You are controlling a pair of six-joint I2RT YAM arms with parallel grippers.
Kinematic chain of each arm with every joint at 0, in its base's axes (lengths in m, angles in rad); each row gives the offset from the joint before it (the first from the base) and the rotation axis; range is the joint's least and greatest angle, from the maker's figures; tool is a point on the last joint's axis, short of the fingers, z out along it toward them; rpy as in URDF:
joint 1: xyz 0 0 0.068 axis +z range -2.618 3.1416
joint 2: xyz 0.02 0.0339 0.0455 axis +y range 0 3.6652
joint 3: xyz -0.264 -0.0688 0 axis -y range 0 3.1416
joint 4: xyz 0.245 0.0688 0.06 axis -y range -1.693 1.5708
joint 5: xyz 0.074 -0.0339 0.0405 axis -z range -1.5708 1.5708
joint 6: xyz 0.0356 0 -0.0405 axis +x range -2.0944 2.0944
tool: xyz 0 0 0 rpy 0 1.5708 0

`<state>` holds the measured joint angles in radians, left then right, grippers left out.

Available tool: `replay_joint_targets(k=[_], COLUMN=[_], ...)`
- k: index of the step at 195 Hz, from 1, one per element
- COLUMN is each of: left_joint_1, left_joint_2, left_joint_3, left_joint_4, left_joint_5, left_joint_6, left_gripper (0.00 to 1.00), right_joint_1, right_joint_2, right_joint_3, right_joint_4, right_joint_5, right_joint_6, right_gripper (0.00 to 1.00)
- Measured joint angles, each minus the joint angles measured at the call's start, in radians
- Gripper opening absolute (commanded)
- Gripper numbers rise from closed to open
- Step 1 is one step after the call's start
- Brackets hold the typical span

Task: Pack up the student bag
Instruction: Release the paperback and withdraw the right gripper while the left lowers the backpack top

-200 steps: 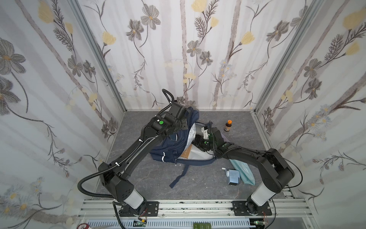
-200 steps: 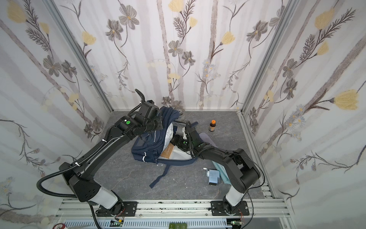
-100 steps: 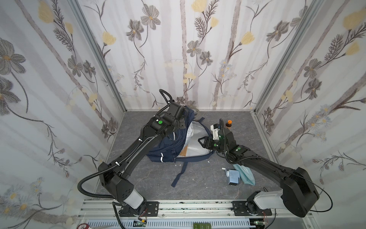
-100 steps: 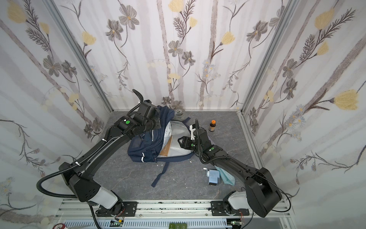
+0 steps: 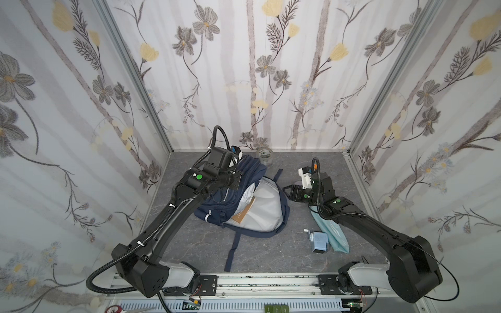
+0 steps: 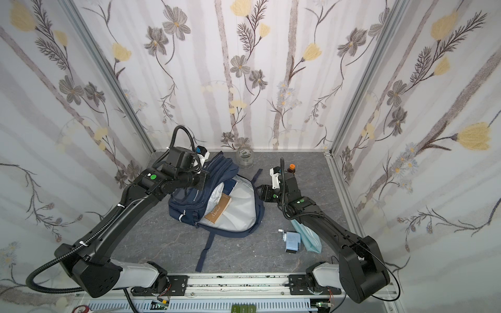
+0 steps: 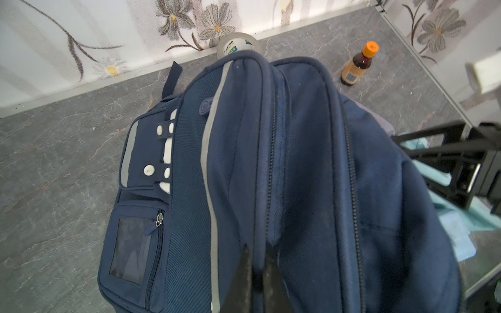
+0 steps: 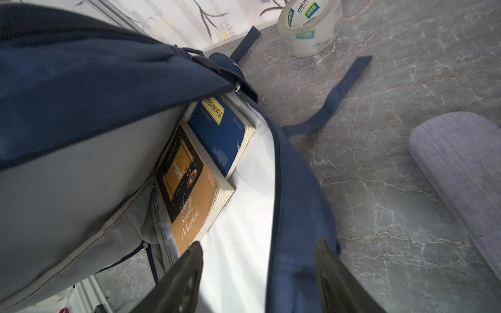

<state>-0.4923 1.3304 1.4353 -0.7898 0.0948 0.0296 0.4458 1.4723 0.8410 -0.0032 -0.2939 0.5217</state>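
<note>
The student bag (image 5: 214, 214) (image 6: 187, 207) lies open on the grey floor with its pale lining showing. Inside it are a tan book (image 6: 218, 210) (image 8: 195, 200) and a blue book (image 8: 221, 132). My left gripper (image 5: 236, 175) (image 7: 257, 252) is shut on a fold of the bag's navy top flap (image 7: 298, 162) and holds it raised. My right gripper (image 5: 287, 191) (image 6: 261, 192) (image 8: 259, 242) is open just off the bag's right rim (image 8: 295, 216), with nothing between its fingers.
A roll of clear tape (image 5: 264, 155) (image 8: 311, 24) stands by the back wall behind the bag. A brown bottle with an orange cap (image 7: 357, 65) (image 6: 292, 168) stands at the back right. A grey case (image 8: 461, 162), a teal pouch (image 5: 330, 230) and a blue block (image 5: 320, 241) lie on the right.
My right gripper has come out of the bag's opening and moved right and back, its jaws a little narrower. The left gripper has kept hold of the flap, and the bag shifted slightly.
</note>
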Motion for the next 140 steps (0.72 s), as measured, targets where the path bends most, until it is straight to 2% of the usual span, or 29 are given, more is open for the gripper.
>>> replay_joint_targets(k=[28,34,42,55,61,69,81,104,140], left_joint_1=[0.034,0.035,0.036,0.038,0.039,0.040,0.040,0.041,0.036], left_joint_2=[-0.034,-0.034,-0.034,-0.034,-0.034,-0.039,-0.057,-0.106,-0.038], left_joint_3=[-0.078,-0.089,-0.105,-0.121,-0.124,-0.130,-0.141,-0.153,-0.153], left_joint_4=[-0.001,-0.001,-0.002,-0.011,-0.017,-0.021,-0.021,-0.016,0.020], left_joint_5=[0.009,0.005,0.000,-0.011,-0.014,-0.019,-0.035,-0.042,-0.019], left_joint_6=[0.090,0.102,0.113,0.127,0.129,0.130,0.128,0.114,0.013], left_gripper=[0.00,0.13,0.37,0.68,0.80,0.89,0.93,0.94,0.86], right_joint_1=[0.000,0.000,0.001,0.001,0.002,0.002,0.002,-0.001,0.000], right_joint_2=[0.045,0.057,0.073,0.097,0.104,0.111,0.119,0.166,0.275], right_joint_3=[0.023,0.025,0.027,0.030,0.031,0.034,0.039,0.048,0.059], right_joint_4=[0.001,0.001,0.001,0.002,0.002,0.005,0.013,0.043,0.062], right_joint_5=[-0.036,-0.048,-0.059,-0.080,-0.094,-0.110,-0.136,-0.177,-0.235], right_joint_6=[-0.006,-0.006,-0.005,0.001,0.001,0.001,-0.009,-0.032,-0.031], right_gripper=[0.65,0.65,0.64,0.62,0.61,0.60,0.58,0.58,0.59])
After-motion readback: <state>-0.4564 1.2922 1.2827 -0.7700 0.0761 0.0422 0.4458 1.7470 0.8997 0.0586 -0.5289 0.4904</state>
